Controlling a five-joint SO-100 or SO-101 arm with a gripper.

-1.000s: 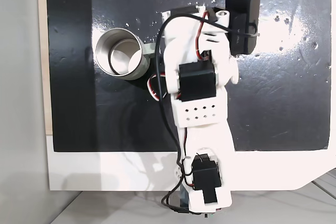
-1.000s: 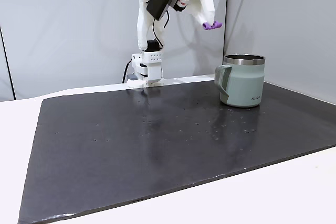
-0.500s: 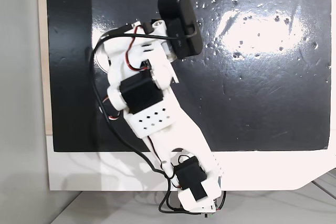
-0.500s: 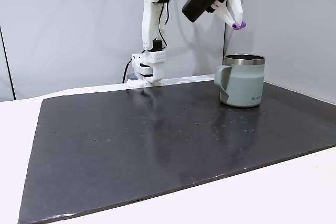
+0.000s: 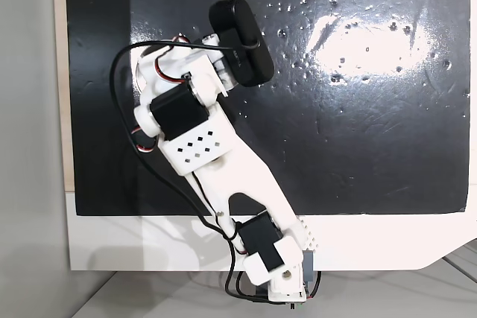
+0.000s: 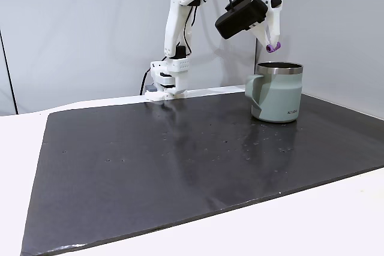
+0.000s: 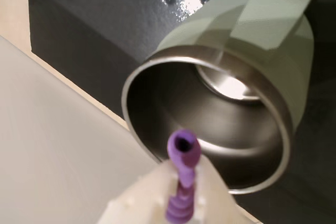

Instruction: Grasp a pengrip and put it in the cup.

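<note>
Hovering at the upper right of a fixed view, the gripper (image 6: 273,45) pinches the pengrip (image 6: 272,47) just above the cup (image 6: 277,92). The carry looks finished. Next comes lowering it over the cup's rim, then parting the jaws.

Claw (image 6: 273,45) raised, pointing down, seemingly clamped.

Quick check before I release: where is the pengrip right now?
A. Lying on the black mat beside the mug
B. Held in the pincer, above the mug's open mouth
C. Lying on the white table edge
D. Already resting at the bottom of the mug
B. In the wrist view the purple pengrip sits clamped in the pincer, pointing at the open steel-lined mug; in a fixed view it hangs just above the rim.
</note>
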